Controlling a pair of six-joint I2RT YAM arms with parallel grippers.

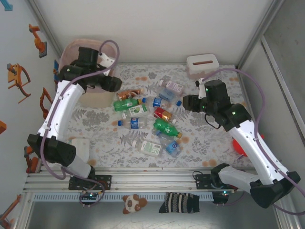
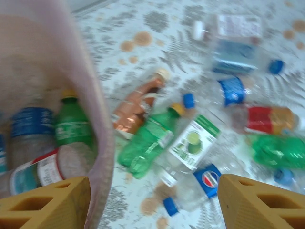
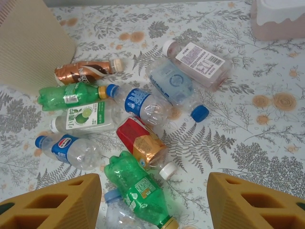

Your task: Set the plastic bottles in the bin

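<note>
Top external: bin (image 1: 69, 50) stands far left on the table (image 1: 214, 143); loose bottles (image 1: 147, 114) cluster mid-table. Left fingers (image 2: 45, 202), spread wide and empty, hang at the bin's rim above bottles lying inside, which we judge a drop-off pose. Right fingers (image 3: 52, 205), wide and empty, hover over the cluster, likely picking a target.

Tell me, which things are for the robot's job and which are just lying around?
For the job:
- the plastic bottles scattered on the table
- the bin
- the bottles inside it

Just lying about:
- the white-pink box at the far edge
- the plush toy at the near rail
- the striped cloth beside it
</note>
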